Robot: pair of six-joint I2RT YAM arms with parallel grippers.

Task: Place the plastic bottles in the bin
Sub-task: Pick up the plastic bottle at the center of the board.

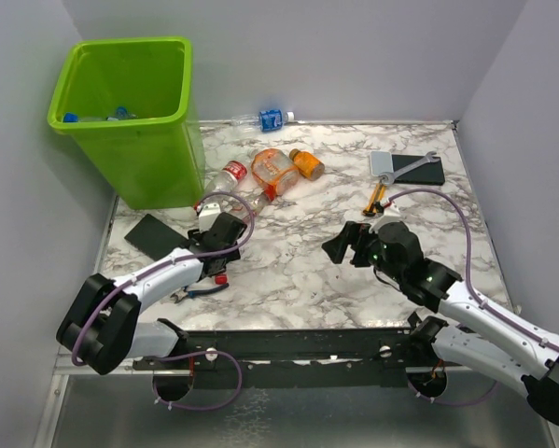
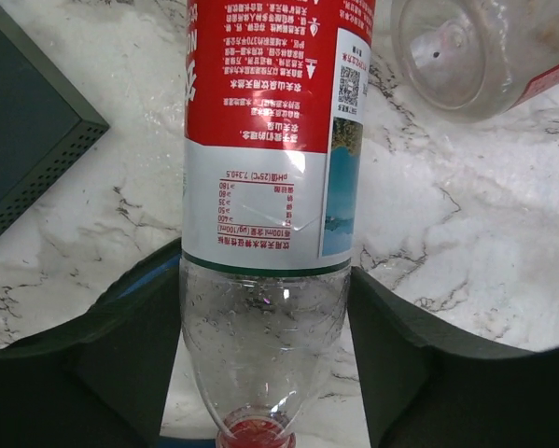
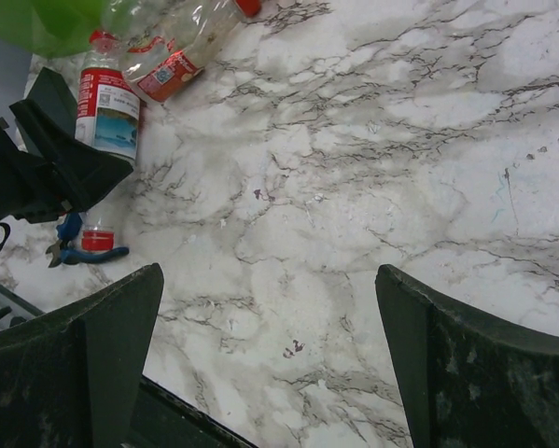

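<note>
1. The red-label bottle (image 2: 265, 187) lies flat on the table (image 1: 298, 261), toward the left end of the near edge; it is clear and looks empty, with a red and white label and a red cap.
2. The left gripper (image 2: 265, 266) is closing on the red-label bottle; one finger is on each side of the clear part by the cap.
3. Some blue pliers (image 1: 200, 292) lie just beside the cap; a flat black pad (image 1: 153, 235) lies near the left edge.
4. Toward the far edge lie four more bottles (image 1: 274, 173), close together, two clear and two orange; another bottle (image 1: 265, 119) lies right at the far edge.
5. The green bin (image 1: 158, 159) stands upright in the far left corner; inside it are bottles with blue caps (image 1: 97, 117).
6. The right gripper (image 3: 270, 271) hangs over bare table, right of the middle; it is wide open and holds nothing.
7. The table is white marble with grey lines; plain grey walls (image 1: 354, 56) stand on three sides.
</note>
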